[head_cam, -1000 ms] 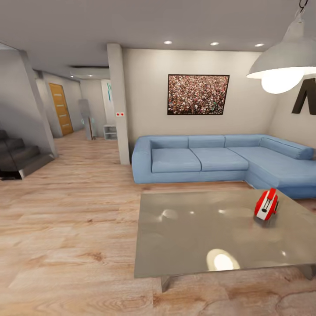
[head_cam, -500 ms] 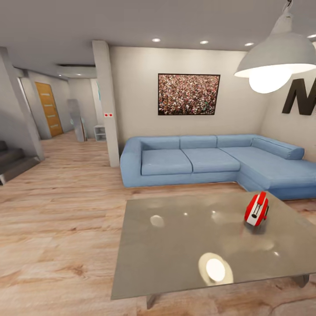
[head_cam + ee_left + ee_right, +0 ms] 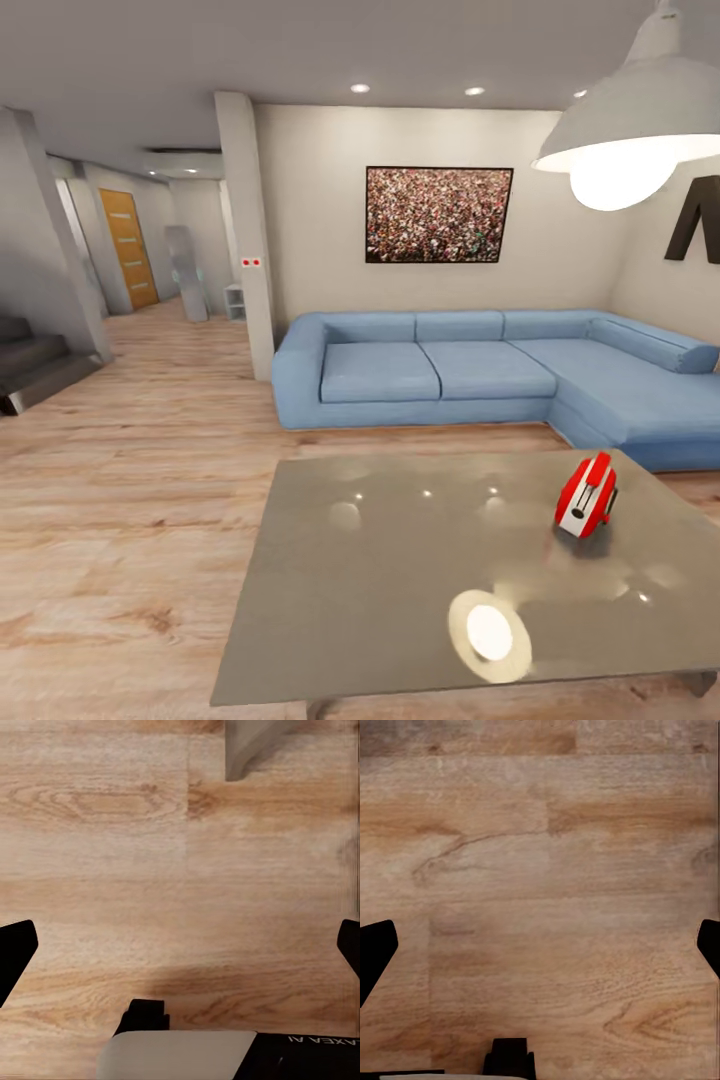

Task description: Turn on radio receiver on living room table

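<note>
The red radio receiver (image 3: 587, 495) stands tilted on the right part of the low grey glossy table (image 3: 400, 590), its white side band facing me. The table lies just ahead in the living room, with the blue L-shaped sofa (image 3: 470, 372) behind it. In the left wrist view my left gripper (image 3: 180, 945) hangs open over the wood floor, its black fingertips (image 3: 15, 949) far apart at the picture's edges. My right gripper (image 3: 540, 945) is open too, above bare floor planks, with nothing between its fingers.
A big grey pendant lamp (image 3: 630, 120) hangs over the table's right side. A crowd picture (image 3: 438, 215) is on the white wall. A white pillar (image 3: 250, 235), dark stairs (image 3: 30, 360) and a hallway with an orange door (image 3: 128, 248) are to the left. Open wood floor (image 3: 130, 500) spreads left of the table.
The whole head view has shifted: the camera has come closer to the table, which now looks larger and lower in the picture. The radio stands as before on the table.
</note>
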